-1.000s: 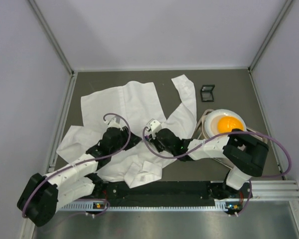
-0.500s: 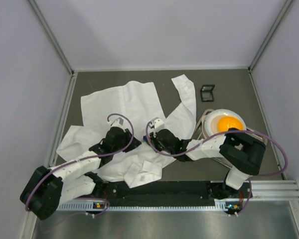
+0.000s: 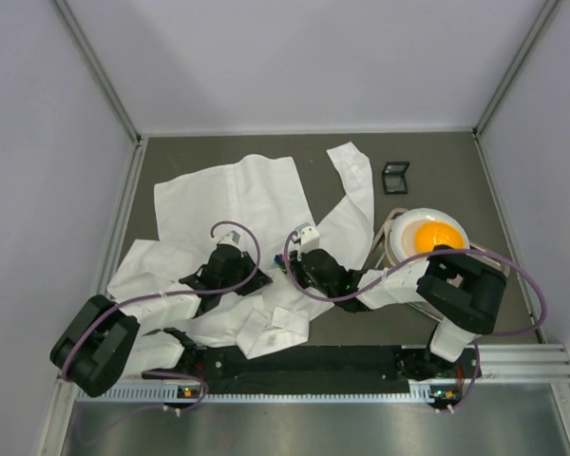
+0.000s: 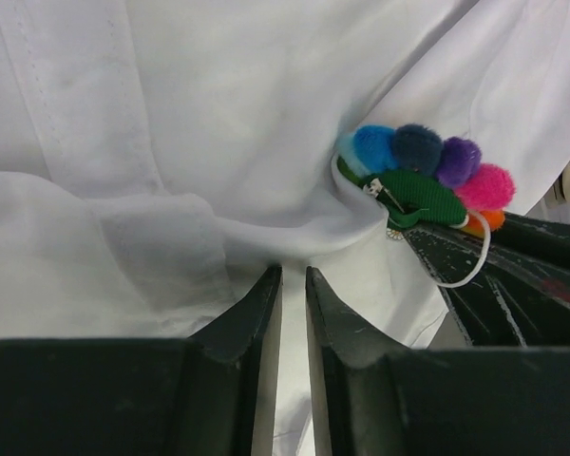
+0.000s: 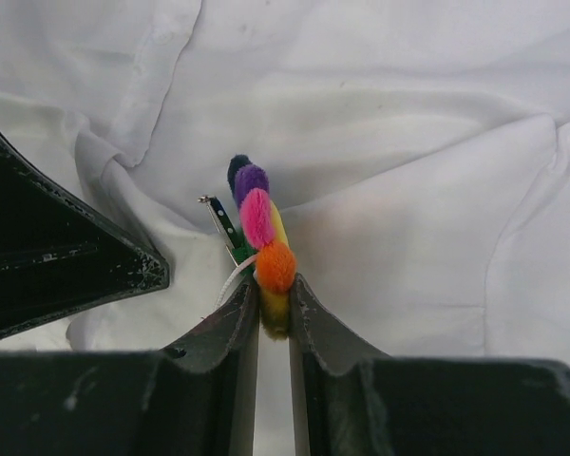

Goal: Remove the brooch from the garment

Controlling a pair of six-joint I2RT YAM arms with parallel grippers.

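Base of brooch hidden inside right end effector

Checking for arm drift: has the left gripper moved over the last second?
Yes. The left gripper shifted slightly down in the top view.

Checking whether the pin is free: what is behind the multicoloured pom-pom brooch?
A green backing with a metal clasp shows behind the multicoloured pom-pom brooch, against the creased white shirt. Whether the pin pierces the cloth is hidden.
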